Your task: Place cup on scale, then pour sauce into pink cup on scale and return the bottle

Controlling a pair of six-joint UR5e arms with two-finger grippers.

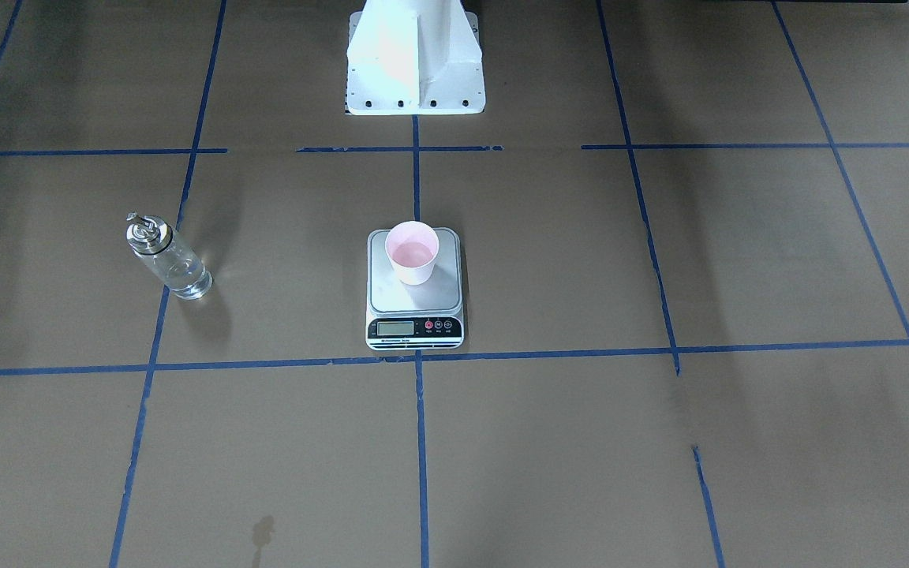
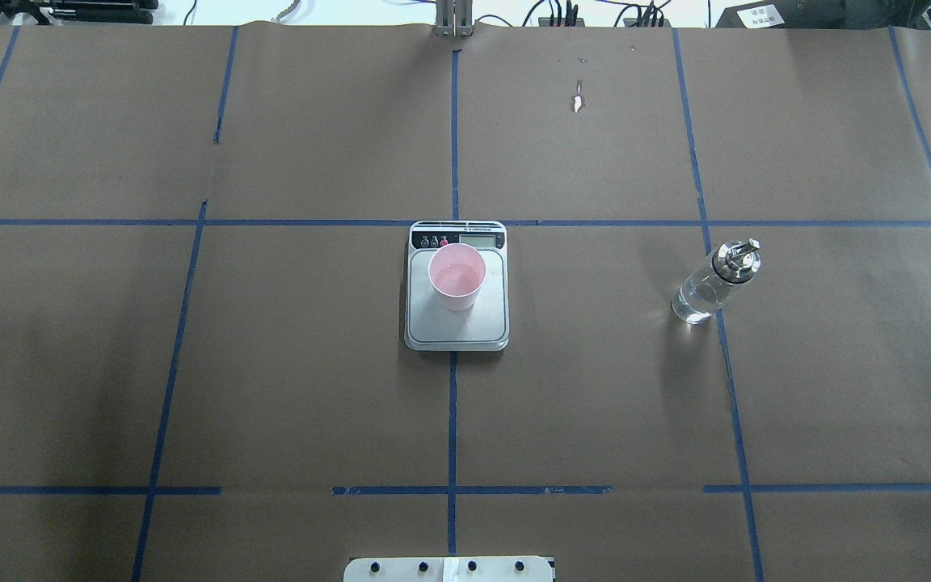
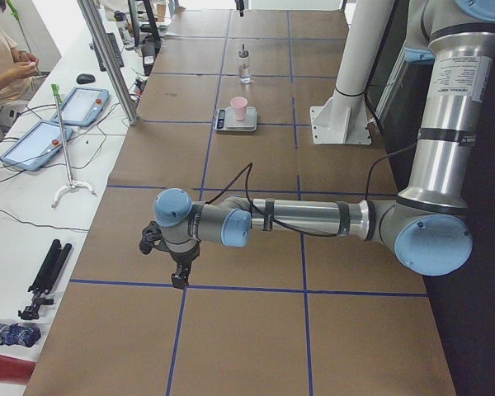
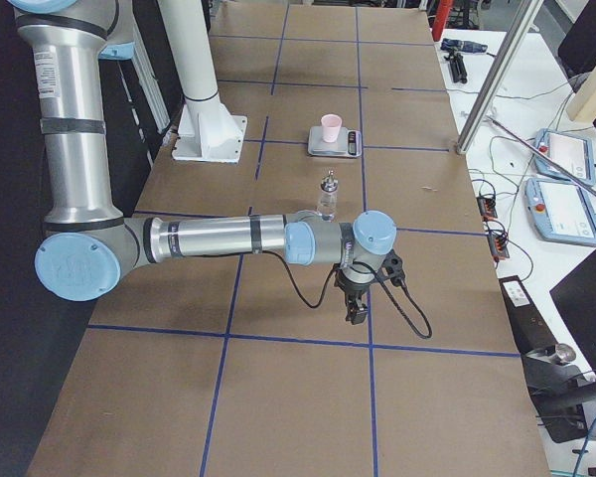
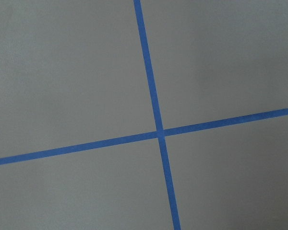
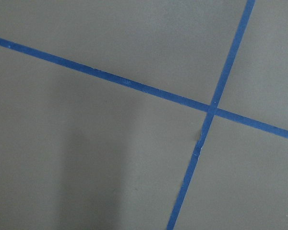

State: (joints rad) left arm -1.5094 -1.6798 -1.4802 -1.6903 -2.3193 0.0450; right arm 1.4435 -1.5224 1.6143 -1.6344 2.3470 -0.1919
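Brown-papered table (image 2: 191, 364) throughout. Starting nearest, looking at the left gripper (image 3: 179, 279) hanging low over it, finger gap impossible to tell. Moving on, spotting the pink cup (image 2: 457, 277) standing upright on the scale (image 2: 465, 327), then the bottle (image 2: 712, 283) standing well apart on the table, clear sauce (image 2: 693, 305) inside. Ending farthest, finding the right gripper (image 4: 358, 310) pointing down, gap equally unreadable.

The tapered paper cup (image 2: 457, 279) is pale pink, the square scale (image 2: 433, 327) silver-grey, black-fronted. Blue tape lines (image 2: 452, 420) grid the brown table paper (image 2: 312, 364).
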